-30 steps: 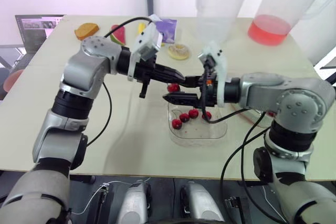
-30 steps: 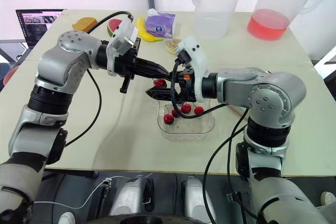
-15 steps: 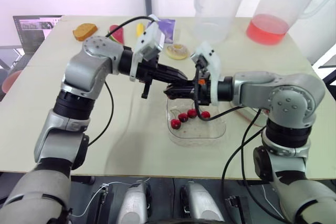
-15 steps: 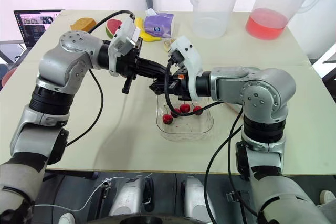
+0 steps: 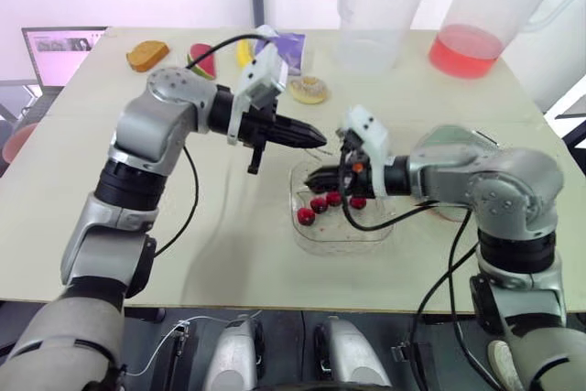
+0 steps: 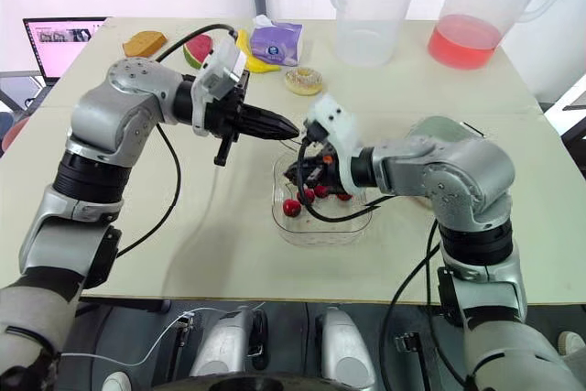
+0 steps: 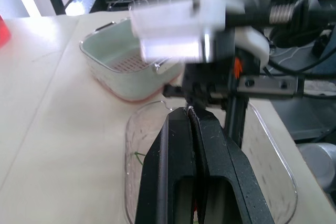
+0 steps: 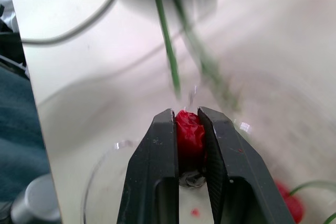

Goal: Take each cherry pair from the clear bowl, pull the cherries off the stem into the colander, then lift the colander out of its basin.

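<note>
The purple tissue pack [image 6: 279, 41] near the upper middle of the frame carries print too small to read, and the same goes for the laptop screen [image 6: 59, 41] at the upper left.

The clear bowl [image 5: 368, 227] sits at the centre of the table. Four cherries [image 5: 320, 204] still on their stems lie in a row inside it. The right gripper [image 5: 318, 176] reaches into the bowl's upper left corner. In the head views its tips are too dark to read, but the right wrist view shows its fingers pinching a red cherry [image 8: 189, 129]. Clear of that cherry, green stems hang from a blurred dark shape.

The left gripper [image 5: 316, 138] hovers just above the bowl's upper left rim. The left wrist view shows its fingers pressed together on a thin strand at their tips, too small to make out there.

In the head views the right forearm hides most of the colander. The left wrist view shows the pale green colander [image 7: 113, 51] seated in a pink basin [image 7: 134, 97] just beyond the bowl.

A pitcher of red liquid [image 5: 472, 48] stands at the upper right, cut off by the frame edge.
</note>
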Robot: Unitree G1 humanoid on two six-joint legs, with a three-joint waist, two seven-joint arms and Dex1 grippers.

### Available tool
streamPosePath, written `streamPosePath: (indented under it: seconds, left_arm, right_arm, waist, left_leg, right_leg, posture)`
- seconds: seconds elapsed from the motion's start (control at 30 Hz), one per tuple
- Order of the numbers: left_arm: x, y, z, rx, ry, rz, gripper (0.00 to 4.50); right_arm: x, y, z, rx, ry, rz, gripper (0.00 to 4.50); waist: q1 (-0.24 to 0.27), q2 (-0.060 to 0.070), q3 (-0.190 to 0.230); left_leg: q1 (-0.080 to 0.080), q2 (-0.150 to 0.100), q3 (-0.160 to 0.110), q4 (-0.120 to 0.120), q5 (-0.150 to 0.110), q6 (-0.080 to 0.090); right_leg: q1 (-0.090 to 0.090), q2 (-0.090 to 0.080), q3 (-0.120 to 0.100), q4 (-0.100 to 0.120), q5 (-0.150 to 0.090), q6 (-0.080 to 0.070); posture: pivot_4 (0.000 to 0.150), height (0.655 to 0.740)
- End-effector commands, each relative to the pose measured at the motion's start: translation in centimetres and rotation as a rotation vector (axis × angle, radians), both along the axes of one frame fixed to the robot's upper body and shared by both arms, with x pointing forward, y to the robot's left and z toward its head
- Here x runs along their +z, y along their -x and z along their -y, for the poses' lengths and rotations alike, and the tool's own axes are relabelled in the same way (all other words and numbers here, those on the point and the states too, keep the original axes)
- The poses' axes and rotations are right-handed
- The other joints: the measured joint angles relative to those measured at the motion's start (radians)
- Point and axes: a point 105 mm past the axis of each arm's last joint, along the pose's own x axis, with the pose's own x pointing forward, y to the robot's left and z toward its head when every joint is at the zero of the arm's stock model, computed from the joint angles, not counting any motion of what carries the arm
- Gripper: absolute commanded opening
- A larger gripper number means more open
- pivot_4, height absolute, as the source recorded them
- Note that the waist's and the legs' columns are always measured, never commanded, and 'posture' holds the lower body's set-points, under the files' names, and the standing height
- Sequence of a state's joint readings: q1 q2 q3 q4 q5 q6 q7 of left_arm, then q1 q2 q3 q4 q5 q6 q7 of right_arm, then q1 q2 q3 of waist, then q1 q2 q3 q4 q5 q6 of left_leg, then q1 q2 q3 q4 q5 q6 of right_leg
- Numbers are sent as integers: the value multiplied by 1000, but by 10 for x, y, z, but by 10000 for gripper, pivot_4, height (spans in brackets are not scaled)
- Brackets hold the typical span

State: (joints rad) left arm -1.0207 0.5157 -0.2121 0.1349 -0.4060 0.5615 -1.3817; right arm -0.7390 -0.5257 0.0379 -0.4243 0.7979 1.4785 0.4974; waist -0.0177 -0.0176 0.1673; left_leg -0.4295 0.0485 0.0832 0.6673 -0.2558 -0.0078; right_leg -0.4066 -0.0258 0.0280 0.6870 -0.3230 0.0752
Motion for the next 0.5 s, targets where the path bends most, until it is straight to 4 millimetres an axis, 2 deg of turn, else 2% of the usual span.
streamPosePath:
  seconds: [0.03,0.17,0.27,0.37,0.5]
  left_arm:
    - [17,4,0,-13,31,57,0]
    - [17,4,0,-14,30,56,0]
    - [15,4,-1,-10,25,55,0]
    - [12,3,-6,6,16,47,0]
    - [6,4,-13,31,6,34,0]
  right_arm:
    - [9,1,1,1,-9,44,1786]
    - [10,2,4,-15,-24,45,1786]
    - [17,2,20,-59,-27,65,1786]
    - [25,-3,58,-198,-7,103,1786]
    - [40,-15,121,-476,28,176,1786]
  waist:
    - [0,0,0]
    - [1,0,0]
    - [3,0,0]
    - [8,0,0]
    - [5,0,0]
  left_leg:
    - [0,0,0,0,0,0]
    - [0,0,0,0,0,0]
    - [0,0,0,0,0,0]
    - [-1,0,0,0,0,0]
    - [-1,-1,0,0,-1,1]
  right_leg:
    - [0,0,0,0,0,0]
    - [0,0,0,0,0,0]
    - [0,0,0,0,0,0]
    - [0,0,0,0,0,0]
    - [1,-1,0,-2,0,0]
  posture:
    - [1500,7400]
    - [1500,7400]
    - [1500,7400]
    - [1500,7400]
    - [1500,7400]
